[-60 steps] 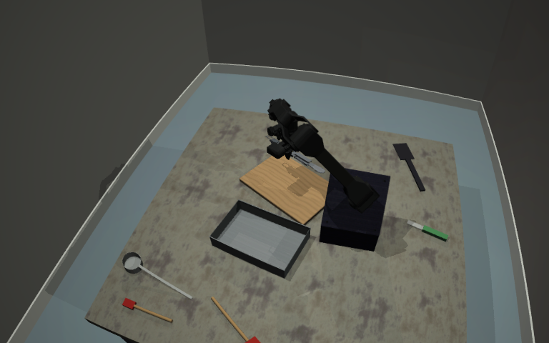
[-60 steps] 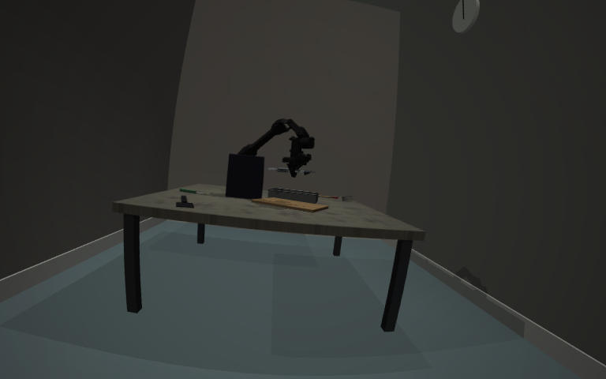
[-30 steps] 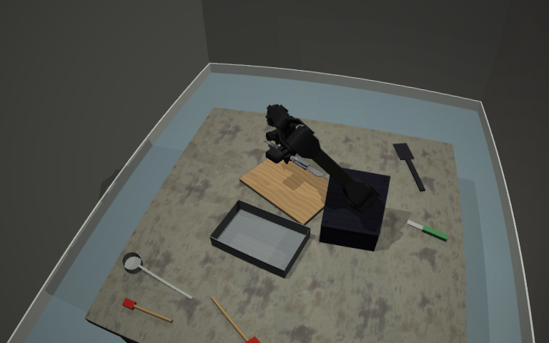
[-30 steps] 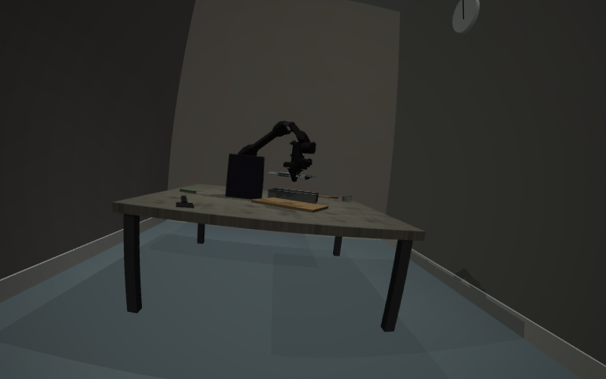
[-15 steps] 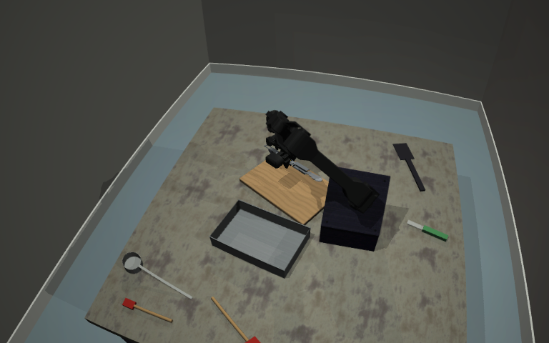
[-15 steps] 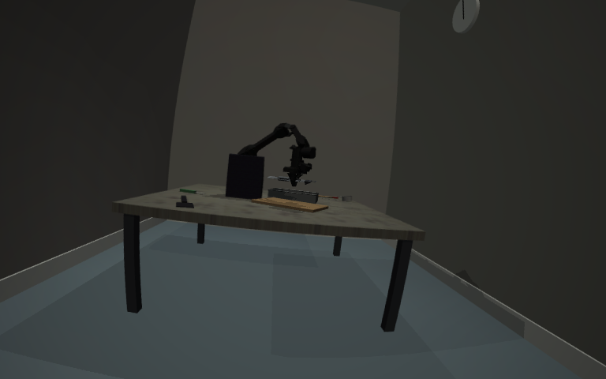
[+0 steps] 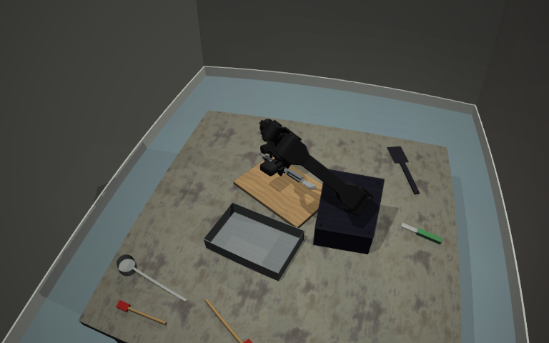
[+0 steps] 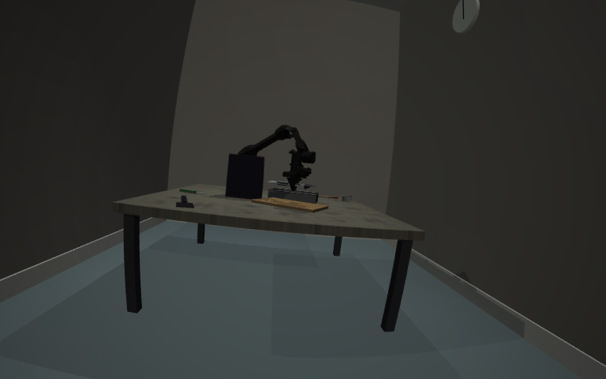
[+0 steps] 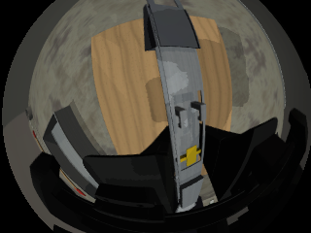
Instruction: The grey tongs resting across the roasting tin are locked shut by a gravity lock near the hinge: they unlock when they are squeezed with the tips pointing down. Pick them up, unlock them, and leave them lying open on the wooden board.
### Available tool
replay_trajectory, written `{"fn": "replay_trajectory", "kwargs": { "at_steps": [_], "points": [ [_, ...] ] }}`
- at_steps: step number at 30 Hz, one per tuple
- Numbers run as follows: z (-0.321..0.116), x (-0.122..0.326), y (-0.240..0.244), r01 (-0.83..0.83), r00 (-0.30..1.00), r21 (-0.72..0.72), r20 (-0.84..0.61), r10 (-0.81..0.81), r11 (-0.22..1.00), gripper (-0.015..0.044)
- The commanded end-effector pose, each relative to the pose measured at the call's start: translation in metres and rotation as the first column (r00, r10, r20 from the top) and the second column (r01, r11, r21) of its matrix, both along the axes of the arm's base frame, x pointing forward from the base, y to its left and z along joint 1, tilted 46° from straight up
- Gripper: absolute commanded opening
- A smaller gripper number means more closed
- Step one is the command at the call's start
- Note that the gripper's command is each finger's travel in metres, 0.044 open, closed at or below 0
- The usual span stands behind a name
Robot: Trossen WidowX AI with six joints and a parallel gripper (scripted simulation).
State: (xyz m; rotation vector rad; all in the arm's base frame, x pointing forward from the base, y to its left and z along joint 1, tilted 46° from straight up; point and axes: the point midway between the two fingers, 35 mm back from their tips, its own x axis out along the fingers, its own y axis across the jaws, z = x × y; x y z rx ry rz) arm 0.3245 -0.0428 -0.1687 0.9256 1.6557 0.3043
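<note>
The grey tongs (image 7: 294,175) (image 8: 278,182) (image 9: 181,73) are held roughly level in the air above the wooden board (image 7: 263,190) (image 8: 290,204) (image 9: 117,73). My gripper (image 7: 279,168) (image 8: 293,187) (image 9: 181,128) points down and is shut on the tongs, with one finger on each side of them. The wrist view shows the two arms close together, with a yellow piece near the lower end. Whether the lock is engaged cannot be told. The roasting tin (image 7: 242,261) (image 8: 292,195) stands beside the board with nothing across it.
The arm's dark base block (image 7: 352,202) (image 8: 245,176) stands at the board's right end in the top view. A dark spatula (image 7: 397,154), a green-handled tool (image 7: 429,236), a ladle (image 7: 157,284) and a red-headed tool (image 7: 123,306) lie farther out on the table.
</note>
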Motion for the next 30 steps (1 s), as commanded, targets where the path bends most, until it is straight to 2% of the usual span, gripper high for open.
{"fn": "replay_trajectory", "kwargs": {
  "at_steps": [1, 25, 30],
  "points": [
    [-0.005, -0.002, 0.007, 0.006, 1.0, 0.007, -0.006, -0.006, 1.0, -0.015],
    [-0.024, -0.007, 0.03, 0.004, 1.0, 0.012, -0.007, -0.004, 1.0, -0.015],
    [-0.024, -0.006, 0.028, -0.002, 1.0, 0.007, -0.002, 0.002, 1.0, -0.0019]
  ]
}}
